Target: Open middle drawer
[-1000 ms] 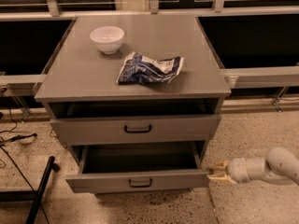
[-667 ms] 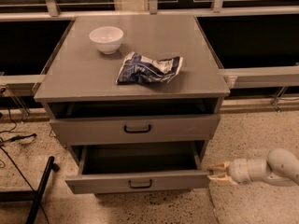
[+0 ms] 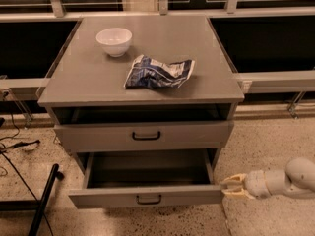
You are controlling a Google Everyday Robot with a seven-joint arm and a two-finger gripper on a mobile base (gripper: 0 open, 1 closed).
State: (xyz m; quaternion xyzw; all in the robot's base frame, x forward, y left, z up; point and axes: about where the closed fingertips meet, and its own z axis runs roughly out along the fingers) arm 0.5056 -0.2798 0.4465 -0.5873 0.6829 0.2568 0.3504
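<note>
Most of the job looks finished: the middle drawer (image 3: 108,196), nearest of all at 6 o'clock in the camera view, stands pulled well out of the cabinet, with its bare inside showing behind the grey front and black loop handle. At 4 o'clock the gripper (image 3: 232,187) reaches in low from the right, with its pale fingers (image 3: 235,180) shut, their tips at the right end of that drawer's front. What seems left is for the arm to finish the pull and draw away. Behind and above, the upper drawer (image 3: 98,136) sits only a little forward under the counter (image 3: 93,77). On the counter a crumpled blue-and-white bag (image 3: 158,73) lies near the middle, and a white bowl (image 3: 114,41) stands beyond it at 11 o'clock. Against a second ago the drawer is out a little further, the gripper at the same corner.
</note>
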